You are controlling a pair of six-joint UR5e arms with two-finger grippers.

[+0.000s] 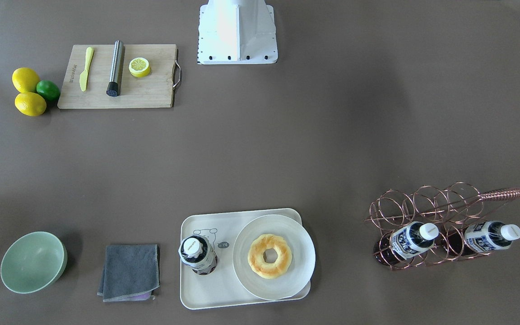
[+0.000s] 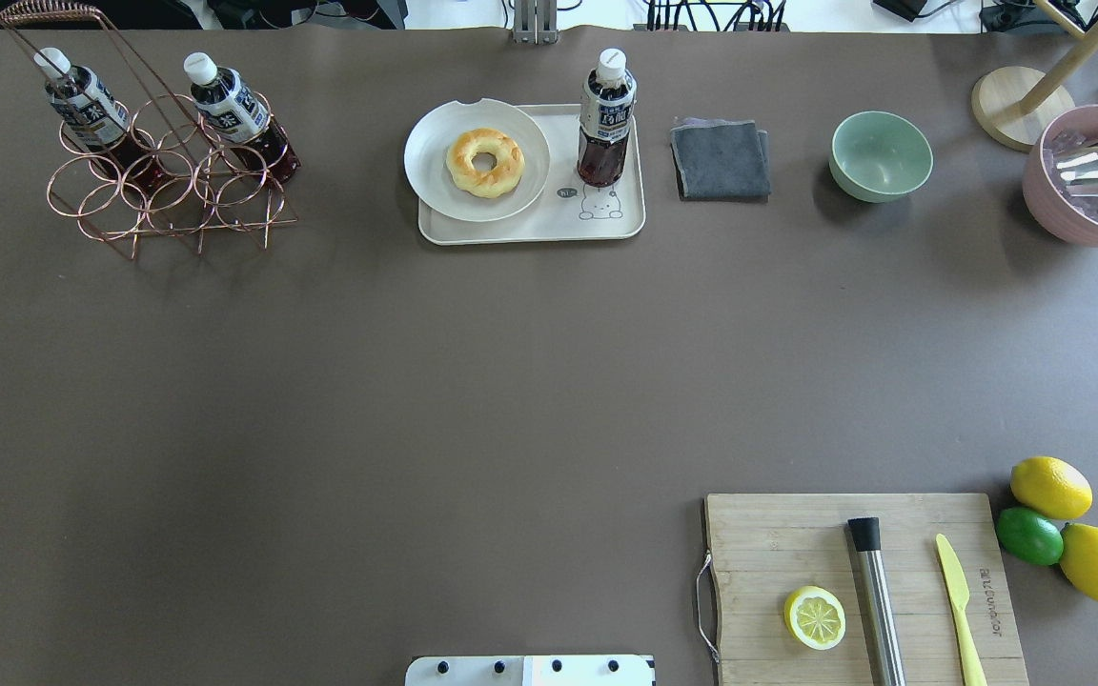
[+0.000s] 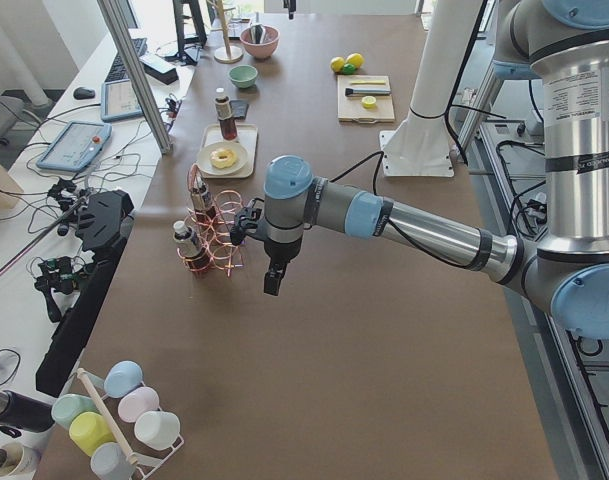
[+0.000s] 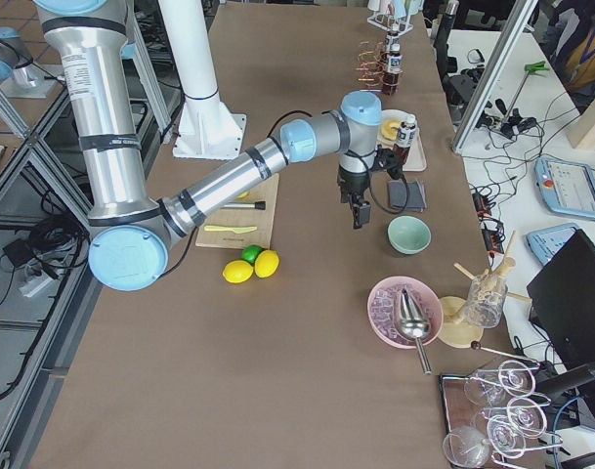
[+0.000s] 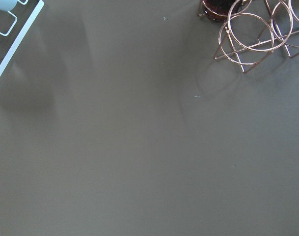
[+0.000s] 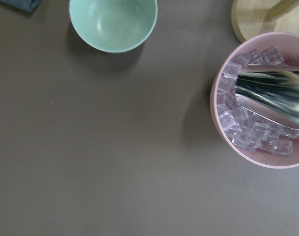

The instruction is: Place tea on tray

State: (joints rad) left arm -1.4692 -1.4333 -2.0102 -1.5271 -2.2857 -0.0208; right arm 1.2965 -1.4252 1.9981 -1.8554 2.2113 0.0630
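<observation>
Fingers of left gripper [image 3: 272,282] and right gripper [image 4: 357,219] hang above tabletop [image 2: 416,381], open or closed can't tell (side views only). tea [image 2: 605,119] upright on tray [image 2: 530,229], just beside plate [image 2: 427,157].

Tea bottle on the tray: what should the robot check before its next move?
1. The tea bottle stands upright: ok.
2. Its white cap is on: ok.
3. It sits inside the rim of the tray: ok.
4. It stands apart from the plate: ok.
5. The left end effector is open: cannot tell.
6. The right end effector is open: cannot tell.
</observation>
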